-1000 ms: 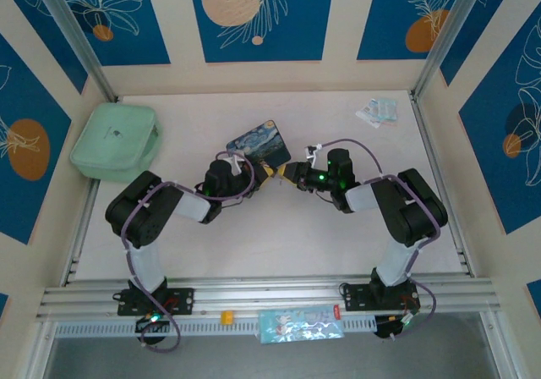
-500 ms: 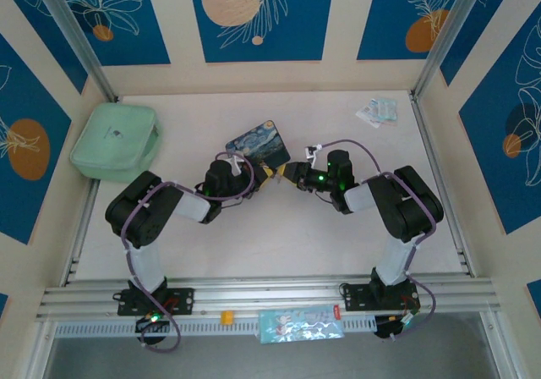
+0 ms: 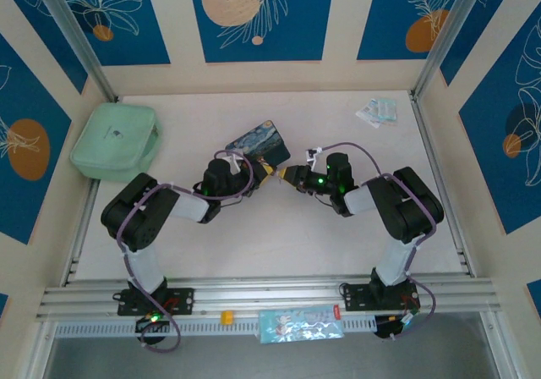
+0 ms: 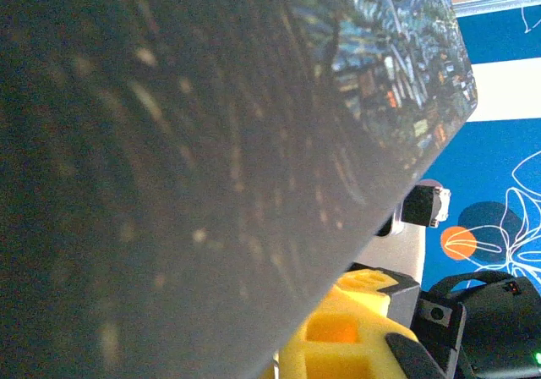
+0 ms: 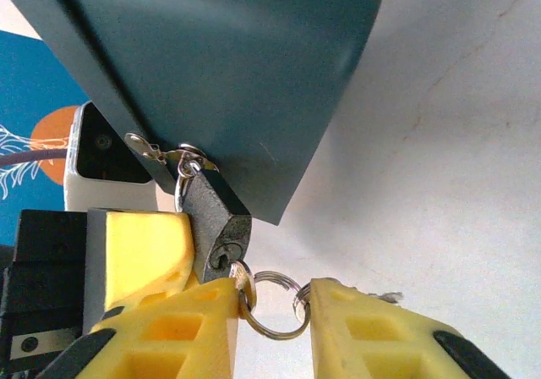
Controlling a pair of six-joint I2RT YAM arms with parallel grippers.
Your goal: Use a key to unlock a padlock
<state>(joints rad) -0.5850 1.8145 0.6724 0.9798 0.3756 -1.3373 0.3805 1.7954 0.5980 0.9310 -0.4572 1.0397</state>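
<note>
Clearly the key [image 5: 240, 276] sat in the padlock [image 5: 215, 222], hanging off the tin [image 5: 254, 74] mid-tabletop by our closed left gripper [image 3: 267, 170]. Our right gripper [image 5: 279, 299] stood narrow around the ring [image 5: 275, 328], its grip unclear to us; we judged it should pinch the key's head squarely, then twist without pulling.

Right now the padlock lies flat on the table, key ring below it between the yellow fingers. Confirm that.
Wrong: the padlock hangs from the clasp on the tin, as the right wrist view shows. The key ring below it, between the yellow fingers, is right.
</note>
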